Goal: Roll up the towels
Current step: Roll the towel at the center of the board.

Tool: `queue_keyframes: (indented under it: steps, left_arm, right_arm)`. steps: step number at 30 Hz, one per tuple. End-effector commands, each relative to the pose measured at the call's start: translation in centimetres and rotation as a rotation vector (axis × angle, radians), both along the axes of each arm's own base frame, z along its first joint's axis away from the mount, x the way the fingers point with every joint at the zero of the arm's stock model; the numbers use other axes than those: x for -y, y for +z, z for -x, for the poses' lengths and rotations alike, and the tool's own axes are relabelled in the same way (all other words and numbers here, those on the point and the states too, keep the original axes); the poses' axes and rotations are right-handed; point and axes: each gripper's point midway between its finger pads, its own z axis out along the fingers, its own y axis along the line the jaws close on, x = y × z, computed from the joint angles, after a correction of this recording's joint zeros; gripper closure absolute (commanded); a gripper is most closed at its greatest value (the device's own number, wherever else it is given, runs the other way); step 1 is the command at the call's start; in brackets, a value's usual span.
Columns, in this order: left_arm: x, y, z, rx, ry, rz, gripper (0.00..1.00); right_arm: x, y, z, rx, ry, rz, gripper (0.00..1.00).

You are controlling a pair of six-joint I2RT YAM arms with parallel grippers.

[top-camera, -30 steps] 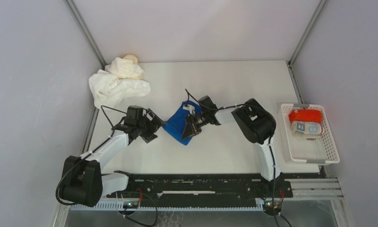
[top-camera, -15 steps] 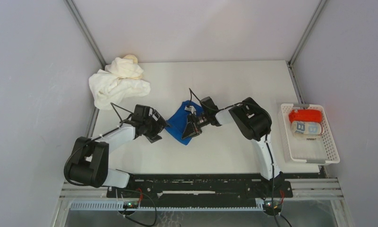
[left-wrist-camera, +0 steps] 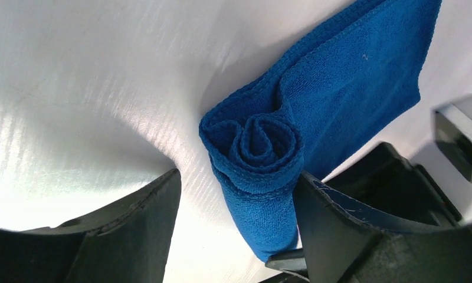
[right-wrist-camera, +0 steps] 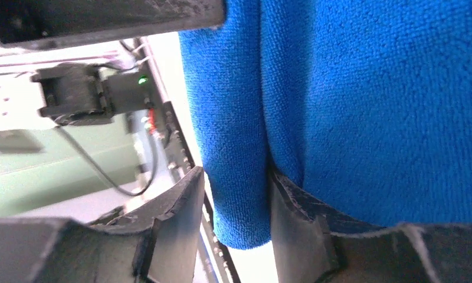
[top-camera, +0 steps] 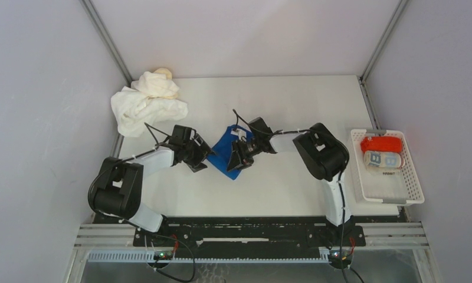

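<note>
A royal blue towel (top-camera: 226, 152) lies partly rolled at the table's middle. In the left wrist view its rolled end (left-wrist-camera: 257, 141) shows a spiral. My left gripper (top-camera: 203, 158) straddles that end, open; the roll touches one finger (left-wrist-camera: 340, 230) and a gap shows beside the other. My right gripper (top-camera: 239, 158) is at the towel's other side. In the right wrist view a fold of the blue towel (right-wrist-camera: 239, 147) hangs between its fingers, resting against one finger (right-wrist-camera: 298, 230) with a gap to the other, so the right gripper (right-wrist-camera: 236, 227) stands open.
A heap of white towels (top-camera: 145, 107) with a cream one (top-camera: 163, 73) behind it sits at the back left corner. A white slatted basket (top-camera: 415, 184) at the right edge holds a red roll (top-camera: 382, 144) and a light-blue patterned roll (top-camera: 382, 159).
My left arm has reached right until its jaws straddle the towel's rolled end, closing a little. My right gripper's jaws have parted from the fold they pinched.
</note>
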Motion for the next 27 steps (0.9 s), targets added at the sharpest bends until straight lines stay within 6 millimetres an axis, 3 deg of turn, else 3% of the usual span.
queue_keyframes:
  steps: [1,9,15,19,27]
  left_arm:
    - [-0.8,-2.2,1.1,-0.073,0.003,-0.065,0.26]
    - [-0.9,-2.8,1.6,-0.105,-0.016,-0.090,0.28]
    - [-1.0,-3.2,1.9,-0.130,-0.023,-0.103,0.27]
    - [-1.1,-3.5,2.1,-0.143,-0.029,-0.108,0.27]
    - [-0.8,-4.2,2.4,-0.179,-0.045,-0.100,0.27]
  right_arm:
    - [1.6,1.4,-1.7,0.320,-0.042,0.215,0.55]
    - [3.7,4.5,-3.4,0.862,-0.073,0.599,0.41]
    - [1.6,5.9,-1.6,1.224,0.048,0.723,0.33]
    - [0.3,5.5,-0.9,1.371,0.106,0.787,0.30]
    - [-0.1,3.4,-0.6,1.544,0.192,0.915,0.31]
